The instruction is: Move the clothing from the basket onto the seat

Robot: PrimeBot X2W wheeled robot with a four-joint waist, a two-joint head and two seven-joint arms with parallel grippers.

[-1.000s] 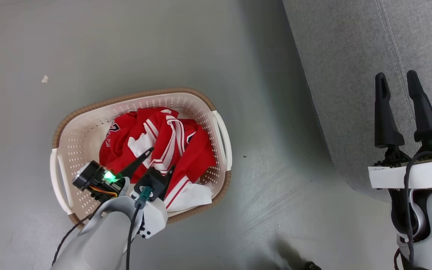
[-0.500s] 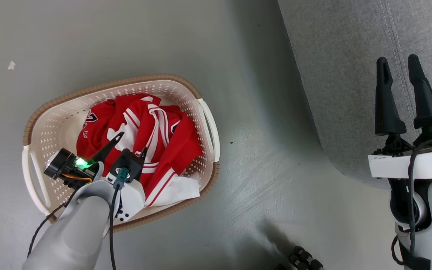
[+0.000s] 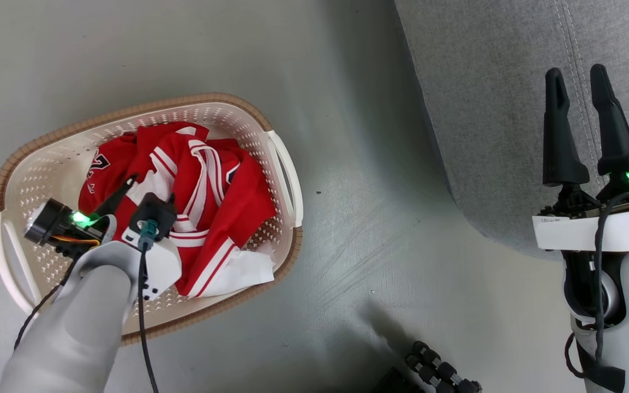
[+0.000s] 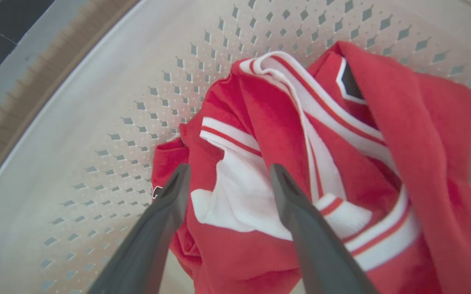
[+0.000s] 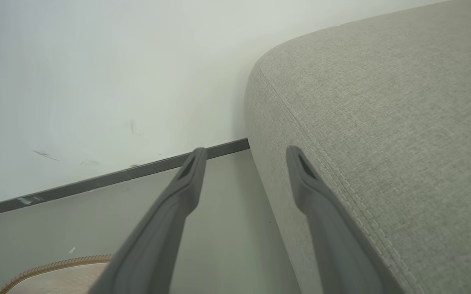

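- Since a second ago the head camera has swung, so everything sits further left in its view; measured against the clothing [image 3: 205, 180] itself, the left pincer [image 3: 151, 188] has slid from the middle folds toward the side with the dark lettering
- Crumpled in a heap, the clothing lies inside the basket [image 3: 227, 114], its white panels and striped trim showing and one white corner spread toward the near wall
- Released, the left pincer has its two dark fingers spread to either side of a white panel of the clothing, as the left wrist view shows; whether the tips touch the cloth I cannot tell
- Under the basket is the grey floor [image 3: 347, 82], and the basket stands apart from the seat [image 3: 499, 109], whose grey woven fabric takes up the upper right of the head view
- Also released and holding nothing, the right pincer [image 3: 575, 72] hangs over the seat's edge, just beside a stitched seam
- Beyond the right pincer [image 5: 246, 151] in the right wrist view are the seat's rounded flank, a pale wall [image 5: 96, 61] and a dark skirting strip [image 5: 96, 179]
- At the bottom edge of the head view lies a dark ribbed part [image 3: 439, 371], too cut off to identify
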